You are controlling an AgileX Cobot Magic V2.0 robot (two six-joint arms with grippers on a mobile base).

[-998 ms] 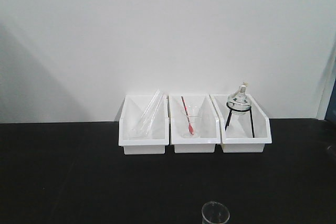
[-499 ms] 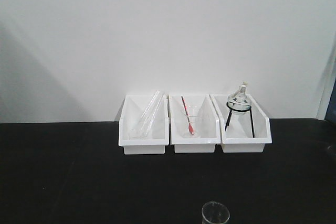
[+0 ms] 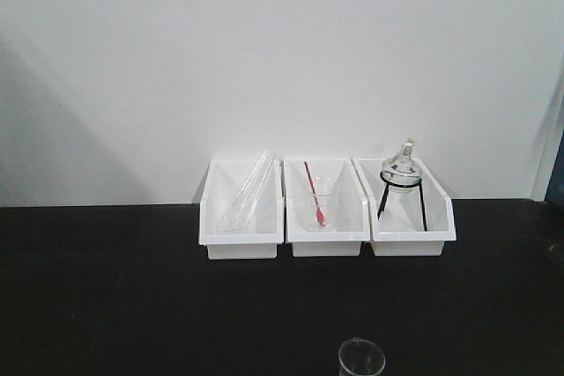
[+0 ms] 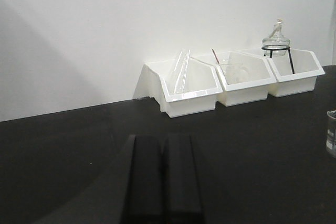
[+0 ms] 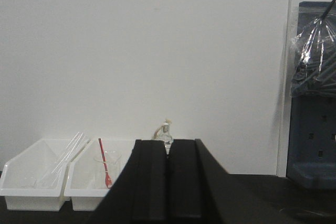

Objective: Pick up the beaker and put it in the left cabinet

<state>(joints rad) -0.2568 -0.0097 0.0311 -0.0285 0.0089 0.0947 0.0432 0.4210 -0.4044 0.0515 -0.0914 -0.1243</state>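
Judging from the layout, the pick had not begun: the beaker (image 3: 361, 358) stood at the black table's (image 3: 106, 305) near edge, while the left gripper (image 4: 163, 142) and right gripper (image 5: 168, 145) were empty, fingers pressed together. Next, one needed to open and reach for it.

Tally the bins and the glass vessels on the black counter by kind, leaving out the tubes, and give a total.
white bins: 3
beaker: 1
conical glass: 1
round flask: 1
Total: 6
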